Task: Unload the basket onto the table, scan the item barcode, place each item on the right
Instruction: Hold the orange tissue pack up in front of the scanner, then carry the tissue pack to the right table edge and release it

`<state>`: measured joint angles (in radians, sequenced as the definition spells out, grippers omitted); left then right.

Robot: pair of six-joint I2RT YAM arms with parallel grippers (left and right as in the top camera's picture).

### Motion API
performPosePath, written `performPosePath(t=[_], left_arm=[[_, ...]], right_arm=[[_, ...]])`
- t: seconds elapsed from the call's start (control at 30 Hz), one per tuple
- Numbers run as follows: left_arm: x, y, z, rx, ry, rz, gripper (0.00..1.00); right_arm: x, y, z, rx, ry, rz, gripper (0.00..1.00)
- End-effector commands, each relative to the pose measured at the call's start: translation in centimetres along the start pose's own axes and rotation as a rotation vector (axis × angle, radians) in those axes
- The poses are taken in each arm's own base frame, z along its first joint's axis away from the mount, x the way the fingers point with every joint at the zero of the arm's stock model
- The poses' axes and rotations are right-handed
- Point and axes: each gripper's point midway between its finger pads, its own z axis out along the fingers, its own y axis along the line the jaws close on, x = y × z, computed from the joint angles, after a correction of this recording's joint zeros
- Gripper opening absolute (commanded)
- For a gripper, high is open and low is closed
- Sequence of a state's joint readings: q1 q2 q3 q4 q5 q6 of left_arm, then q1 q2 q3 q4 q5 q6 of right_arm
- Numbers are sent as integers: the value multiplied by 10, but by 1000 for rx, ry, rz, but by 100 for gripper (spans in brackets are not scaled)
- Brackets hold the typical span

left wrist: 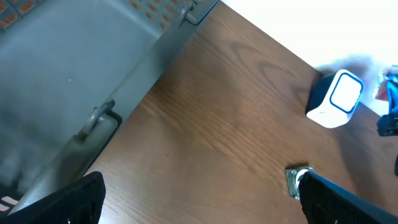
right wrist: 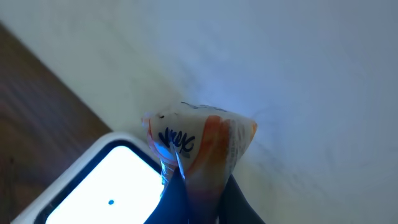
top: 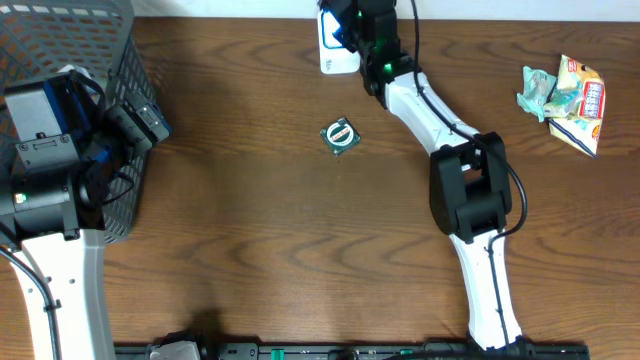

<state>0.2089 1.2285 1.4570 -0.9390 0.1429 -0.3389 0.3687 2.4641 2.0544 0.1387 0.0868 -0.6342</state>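
Note:
My right gripper [right wrist: 202, 199] is shut on an orange-and-white snack packet [right wrist: 205, 146], pinching its lower end between the dark fingers [right wrist: 177, 200]. The packet hangs just beside the lit white window of the barcode scanner [right wrist: 106, 186]. From overhead, the right gripper [top: 350, 25] sits at the table's far edge over the white scanner [top: 335, 50], and it hides the packet. My left gripper [left wrist: 202, 202] is open with nothing in it, hovering over bare wood beside the basket; overhead it shows as the left gripper [top: 140, 125]. The scanner [left wrist: 336, 99] also shows in the left wrist view.
A grey mesh basket [top: 60, 40] fills the far left corner, and its wall [left wrist: 74, 74] runs close to my left gripper. A small square foil packet [top: 340, 136] lies mid-table, below the scanner. A pile of snack packets [top: 565, 98] lies at the far right.

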Motion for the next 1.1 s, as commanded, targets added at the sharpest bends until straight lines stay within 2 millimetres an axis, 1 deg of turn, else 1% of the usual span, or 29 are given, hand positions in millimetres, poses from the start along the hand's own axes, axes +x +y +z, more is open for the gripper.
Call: performPosePath(t=[0.0, 0.17, 0.27, 0.3, 0.37, 0.5, 0.6, 0.77, 0.83, 0.87, 0.9, 0.93, 1.0, 1.07], left_arm=[[-1, 3, 0, -12, -3, 10, 98], [-1, 3, 0, -12, -3, 10, 97], [-1, 3, 0, -12, -3, 10, 98], [-1, 3, 0, -12, -3, 10, 98], [-1, 3, 0, -12, -3, 10, 97], [-1, 3, 0, -12, -3, 10, 98], [-1, 3, 0, -12, -3, 10, 98], [-1, 3, 0, -12, -3, 10, 98], [-1, 3, 0, -12, -3, 10, 98], [-1, 3, 0, -12, -3, 10, 98], [-1, 3, 0, -12, -3, 10, 97], [-1, 3, 0, -12, -3, 10, 98], [-1, 3, 0, -12, -3, 10, 97], [-1, 3, 0, -12, -3, 10, 98]], right_arm=[[-5, -2, 3, 7, -18, -137, 1], [-1, 0, 3, -4, -5, -161, 1], [8, 12, 2, -49, 36, -258, 1], [13, 14, 2, -57, 53, -290, 1], [19, 12, 2, -43, 89, -295, 1], [23, 3, 1, 1, 123, -220, 1], [22, -8, -4, 43, 148, -138, 1], [22, -37, -21, 82, 186, 206, 1], [32, -50, -30, 102, 234, 323, 1], [41, -56, -36, 124, 274, 392, 1], [56, -63, -43, 157, 330, 489, 1], [68, -67, -47, 174, 370, 537, 1], [92, -73, -54, 190, 443, 574, 1], [123, -84, -64, 199, 531, 579, 1]])
